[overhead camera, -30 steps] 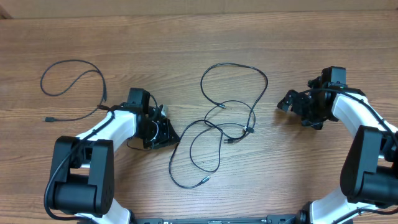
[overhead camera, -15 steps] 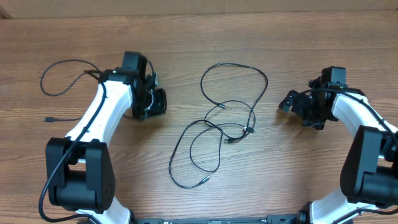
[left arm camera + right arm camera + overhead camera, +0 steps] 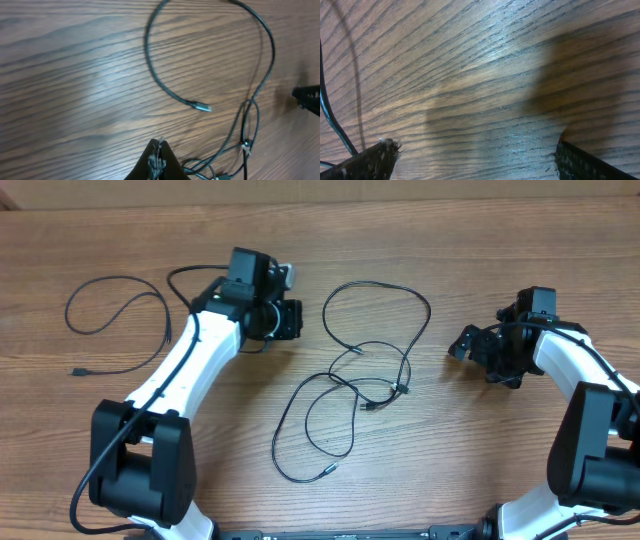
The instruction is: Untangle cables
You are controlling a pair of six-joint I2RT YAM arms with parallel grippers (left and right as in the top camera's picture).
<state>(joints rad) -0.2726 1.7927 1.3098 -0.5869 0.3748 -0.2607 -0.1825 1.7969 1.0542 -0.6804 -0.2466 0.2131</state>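
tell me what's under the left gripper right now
Bare wood table below the left gripper, which is shut on nothing. A silver-tipped cable end lies ahead, not beneath. The wood right under it is hidden.

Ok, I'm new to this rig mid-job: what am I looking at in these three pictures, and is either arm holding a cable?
The overhead picture looks down on a wooden table with two robot arms: the left arm and the right arm. The other two pictures come from a camera on each wrist, looking past that arm's own fingers. On the table lie a tangled bunch of thin black cables in the middle and one separate cable on the left arm's side. The left fingers are shut with nothing between them, near a silver-tipped plug end. The right fingers are spread open above the wood. Neither holds a cable.
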